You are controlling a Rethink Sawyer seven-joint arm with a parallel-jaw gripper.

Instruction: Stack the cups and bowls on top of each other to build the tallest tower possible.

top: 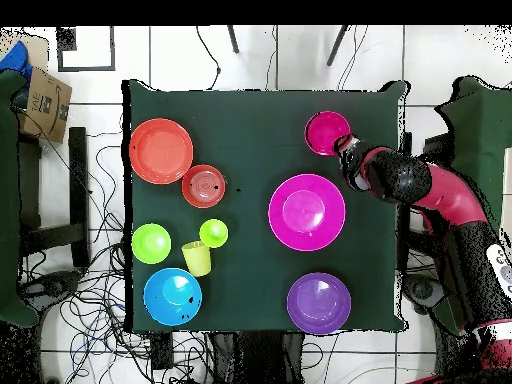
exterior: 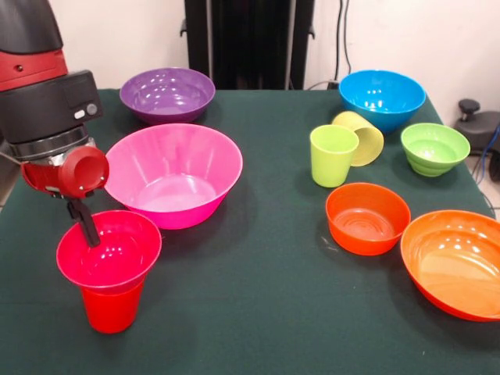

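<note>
A small magenta bowl (exterior: 109, 251) sits upright on the mouth of a red cup (exterior: 112, 308) at the front left, forming a two-piece tower. My gripper (exterior: 86, 230) reaches down over the bowl's far left rim and into it; whether it holds the rim is hidden. From above, the gripper (top: 345, 152) meets the magenta bowl (top: 327, 132) at its edge. A lime green cup (exterior: 333, 155) stands upright, and a pale yellow cup (exterior: 361, 137) leans tipped against it.
A large pink bowl (exterior: 173, 173) lies just right of the gripper, with a purple bowl (exterior: 167, 94) behind it. On the right are a blue bowl (exterior: 382, 98), a ribbed green bowl (exterior: 434, 148), a small orange bowl (exterior: 367, 217) and a large orange bowl (exterior: 457, 262).
</note>
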